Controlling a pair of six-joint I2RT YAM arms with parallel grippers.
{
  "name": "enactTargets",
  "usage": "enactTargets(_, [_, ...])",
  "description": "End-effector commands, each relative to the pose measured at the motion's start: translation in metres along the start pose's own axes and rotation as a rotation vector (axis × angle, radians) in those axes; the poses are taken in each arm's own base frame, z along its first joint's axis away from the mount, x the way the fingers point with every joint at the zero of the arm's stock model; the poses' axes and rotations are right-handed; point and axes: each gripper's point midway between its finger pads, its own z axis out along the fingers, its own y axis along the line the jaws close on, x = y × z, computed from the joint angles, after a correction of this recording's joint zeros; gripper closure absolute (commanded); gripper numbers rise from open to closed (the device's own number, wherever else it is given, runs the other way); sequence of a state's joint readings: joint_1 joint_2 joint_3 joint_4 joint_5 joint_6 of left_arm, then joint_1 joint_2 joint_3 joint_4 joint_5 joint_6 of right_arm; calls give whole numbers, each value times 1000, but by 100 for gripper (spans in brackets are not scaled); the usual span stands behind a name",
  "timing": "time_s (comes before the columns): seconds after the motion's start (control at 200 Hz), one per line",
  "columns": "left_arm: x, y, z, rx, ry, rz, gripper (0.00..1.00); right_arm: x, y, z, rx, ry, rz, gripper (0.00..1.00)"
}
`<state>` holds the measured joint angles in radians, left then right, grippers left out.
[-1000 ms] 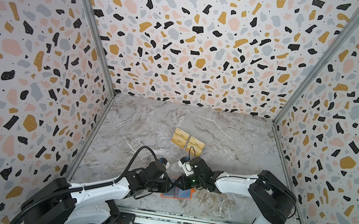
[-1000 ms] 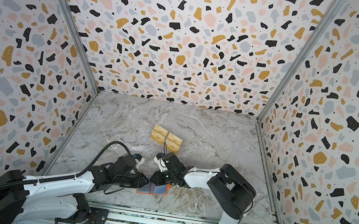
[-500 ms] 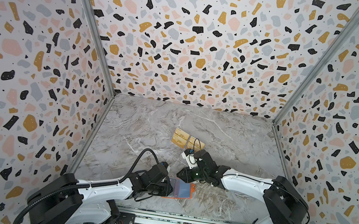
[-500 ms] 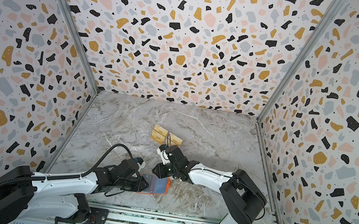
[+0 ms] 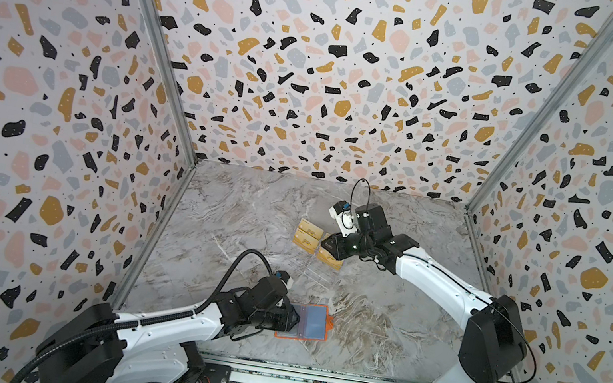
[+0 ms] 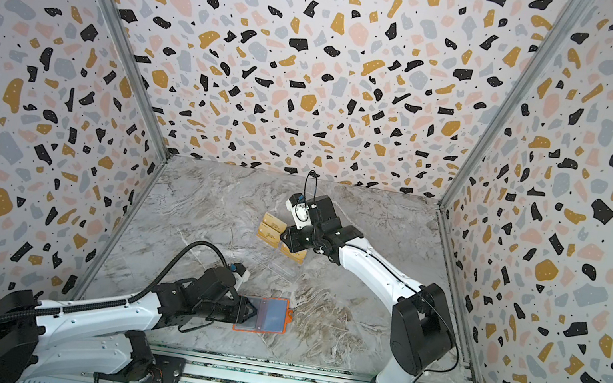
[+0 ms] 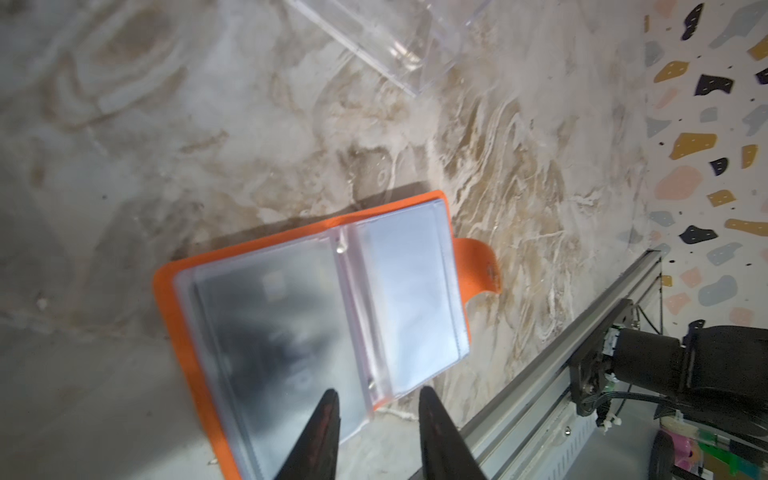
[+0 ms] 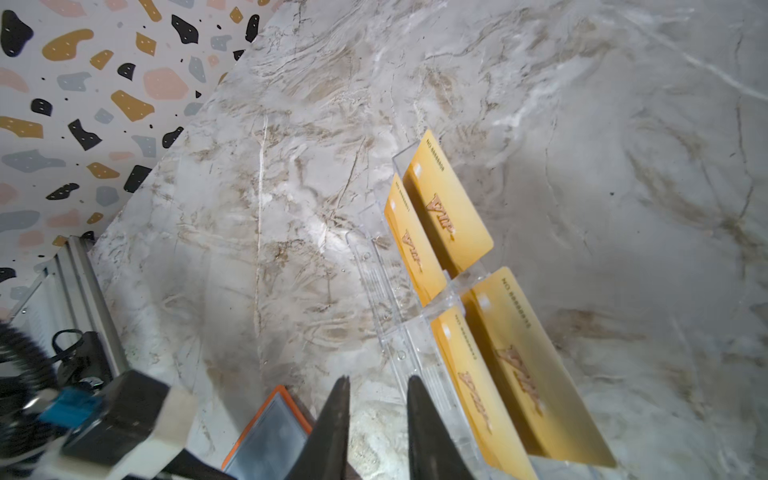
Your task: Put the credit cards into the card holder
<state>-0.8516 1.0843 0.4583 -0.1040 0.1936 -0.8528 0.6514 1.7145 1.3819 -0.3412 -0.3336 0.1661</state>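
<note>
Your holder (image 5: 312, 322) lay open and flat on the bench (image 5: 250, 212), close to the front edge and about midway along it, as both top views showed (image 6: 271, 315). The orange cover faced down and the clear bluish sleeves (image 7: 411, 291) faced up. The tab (image 7: 478, 266) stuck out past one outer edge. A dark shape showed through one sleeve, too blurred for you to call it a card.

Your left hand (image 5: 294, 319) sat low over the holder's end nearer the bench's left edge. In the left wrist view its fingers (image 7: 320, 432) stood apart with nothing gripped between them, so that hand (image 7: 378, 392) was open and empty. You could not tell whether the tips touched the sleeves.

The gold cards (image 8: 449, 208) stood in a clear stand (image 8: 386, 299) near the middle of the bench, well apart from the holder. There were four, in two side-by-side pairs, each pair stepped one behind the other.

Your right hand (image 5: 331, 249) hung over the stand's side nearer the right edge, hiding part of it in both top views. In the right wrist view its fingers (image 8: 422, 424) were parted, with bare bench showing between them. They were near the stand but not closed on any card. That hand (image 8: 378, 378) was open too, holding nothing.
</note>
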Motion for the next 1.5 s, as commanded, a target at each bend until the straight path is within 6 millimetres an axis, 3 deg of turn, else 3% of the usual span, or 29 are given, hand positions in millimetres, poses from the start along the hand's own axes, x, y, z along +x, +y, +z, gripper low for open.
enactTargets(0.0, [-17,-6,-6,-4,-58,-6,65,10,-10,0,45,100,-72,74])
enactTargets(0.245, [-20,-5,-3,-4,-65,-11,64,9,-30,6,91,152,-109,73])
enactTargets(0.4, [-21,-3,-3,-6,-68,-14,64,9,-31,10,83,159,-114,68])
enactTargets(0.941, [-16,5,-2,-18,-53,-26,64,29,-37,32,84,234,-138,67])
enactTargets(1.251, [-15,8,0,-22,-52,-35,63,30,-20,37,42,238,-161,76])
enactTargets(1.497, [-16,10,-1,-25,-56,-37,63,32,-28,37,93,254,-176,83])
